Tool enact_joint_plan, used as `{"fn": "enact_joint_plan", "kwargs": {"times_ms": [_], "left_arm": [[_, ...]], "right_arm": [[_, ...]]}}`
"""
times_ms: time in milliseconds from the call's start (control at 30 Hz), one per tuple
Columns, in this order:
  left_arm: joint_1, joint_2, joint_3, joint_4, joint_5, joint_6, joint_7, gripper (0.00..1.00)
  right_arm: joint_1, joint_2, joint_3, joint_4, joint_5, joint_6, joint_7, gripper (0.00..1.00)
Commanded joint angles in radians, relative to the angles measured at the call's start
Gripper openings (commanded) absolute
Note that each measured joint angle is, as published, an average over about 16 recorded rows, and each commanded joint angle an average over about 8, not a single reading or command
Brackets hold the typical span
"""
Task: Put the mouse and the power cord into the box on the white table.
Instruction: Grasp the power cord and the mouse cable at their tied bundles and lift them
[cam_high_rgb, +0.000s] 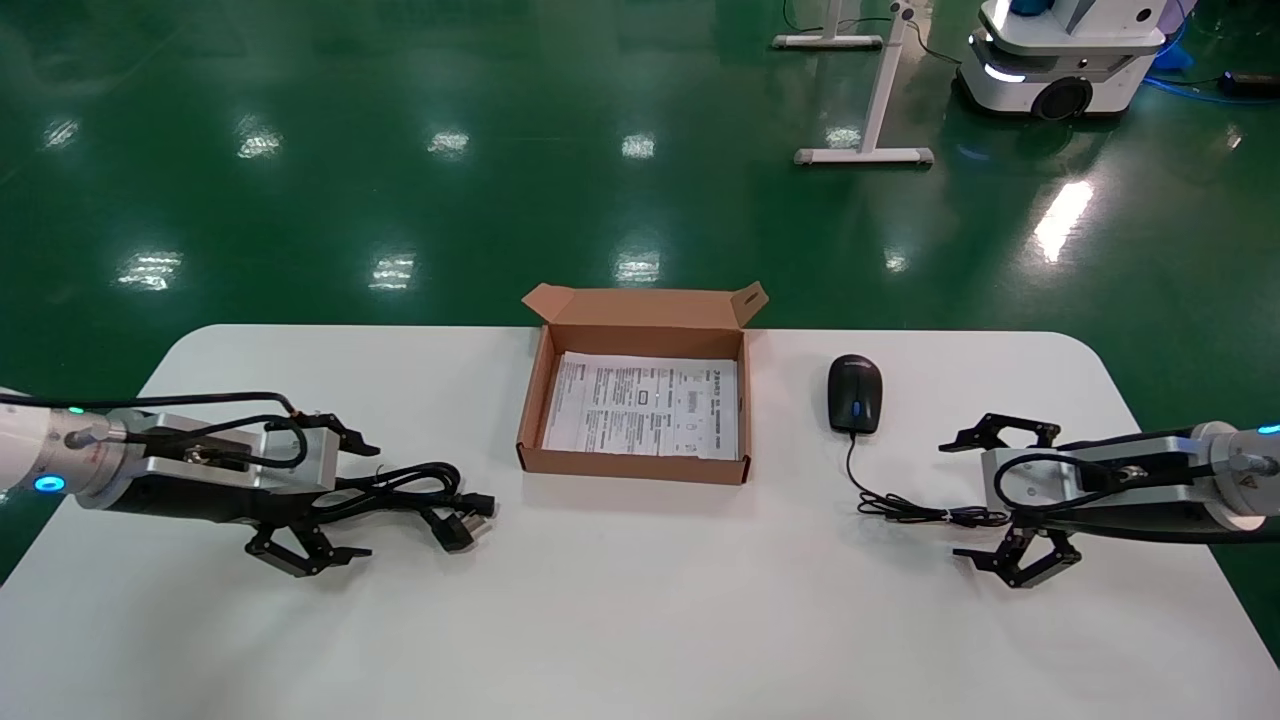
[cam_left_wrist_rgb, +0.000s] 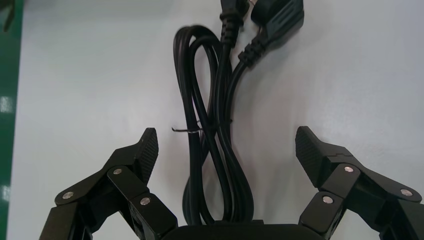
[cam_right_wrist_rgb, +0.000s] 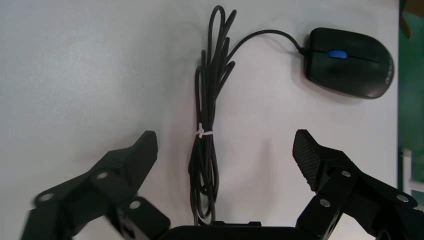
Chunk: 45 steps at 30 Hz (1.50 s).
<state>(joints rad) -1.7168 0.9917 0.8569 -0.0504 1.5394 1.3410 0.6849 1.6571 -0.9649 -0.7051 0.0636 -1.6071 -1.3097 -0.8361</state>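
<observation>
The power cord lies coiled on the white table, well to the robot's left of the open cardboard box, its loops cinched by a thin tie and its pronged plug pointing toward the box. The mouse sits just beside the box on the other side, its thin cable trailing back from it in a tied bundle. The box holds only its white printed sheet, so neither item is packed yet. The main risk, as I judge it, is a poor hold on bundles: if the jaws close on only a strand or two of the cord, the rest may sag, the plug may swing and catch the box wall or push the light box across the table. On the right, lifting by the cable would leave the mouse dangling and liable to strike the box rim or land outside it. The left gripper hangs over the near end of the cord bundle, fingers spread wide on either side of the loops and holding nothing; I cannot tell whether the fingers touch the tabletop. The right gripper straddles the end of the mouse cable in the same way, wide open and empty, with the mouse itself farther ahead and off to one side.
</observation>
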Motion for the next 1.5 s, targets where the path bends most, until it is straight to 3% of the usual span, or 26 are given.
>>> {"fn": "enact_joint_plan", "kwargs": {"times_ms": [33,100,133,1500], "left_arm": [[0.001,0.005,0.0,0.018,0.001,-0.011,0.004,0.29],[0.0,0.007,0.001,0.025,0.002,-0.015,0.005,0.04],[0.0,0.008,0.001,0.028,0.002,-0.016,0.005,0.0],[0.003,0.003,-0.002,0.009,-0.003,-0.008,0.003,0.0]], "right_arm": [[0.0,-0.009,0.0,-0.02,0.0,0.01,-0.005,0.23],[0.001,-0.012,0.0,-0.027,-0.001,0.013,-0.006,0.0],[0.002,-0.013,0.0,-0.03,-0.001,0.014,-0.006,0.0],[-0.002,-0.004,0.002,-0.011,0.005,0.004,-0.005,0.0]]}}
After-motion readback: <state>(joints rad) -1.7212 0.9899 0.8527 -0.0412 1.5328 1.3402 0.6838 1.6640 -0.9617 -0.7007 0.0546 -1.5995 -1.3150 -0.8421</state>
